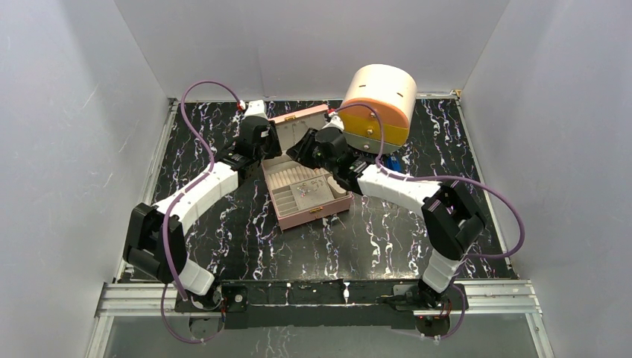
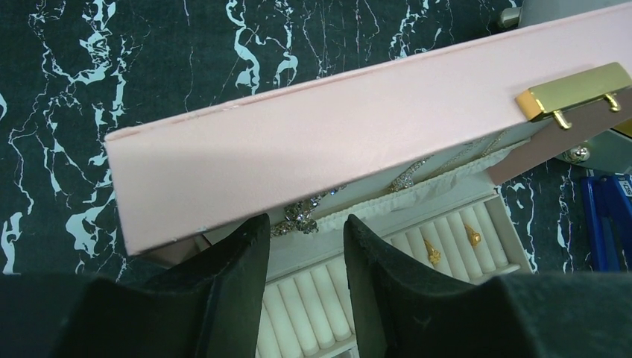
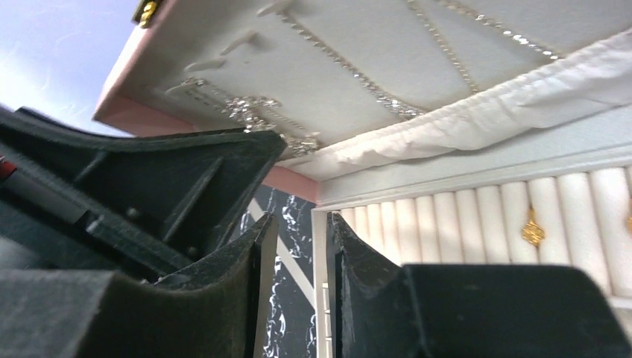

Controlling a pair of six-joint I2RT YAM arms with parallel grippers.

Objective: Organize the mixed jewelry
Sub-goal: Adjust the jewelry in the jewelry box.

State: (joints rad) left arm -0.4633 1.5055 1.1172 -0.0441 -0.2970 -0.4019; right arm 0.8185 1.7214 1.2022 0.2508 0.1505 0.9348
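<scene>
The pink box (image 1: 317, 212) stands open at mid-table, its lid (image 1: 302, 119) tilted up at the back. Gold earrings (image 2: 432, 253) sit in the white ring rolls and also show in the right wrist view (image 3: 531, 227). A silver crystal piece (image 2: 298, 218) and thin chains (image 3: 350, 71) hang inside the lid. My left gripper (image 2: 305, 227) is open and empty, its fingertips just under the lid's front edge (image 2: 298, 142). My right gripper (image 3: 296, 224) is open, its fingertips in the air above the box, in front of the raised lid.
A round cream and orange container (image 1: 380, 101) stands at the back right. A blue elongated object (image 2: 607, 224) lies right of the box, and also shows in the top view (image 1: 393, 164). The lid carries a gold clasp (image 2: 574, 89). The two grippers are close together over the box's back left corner.
</scene>
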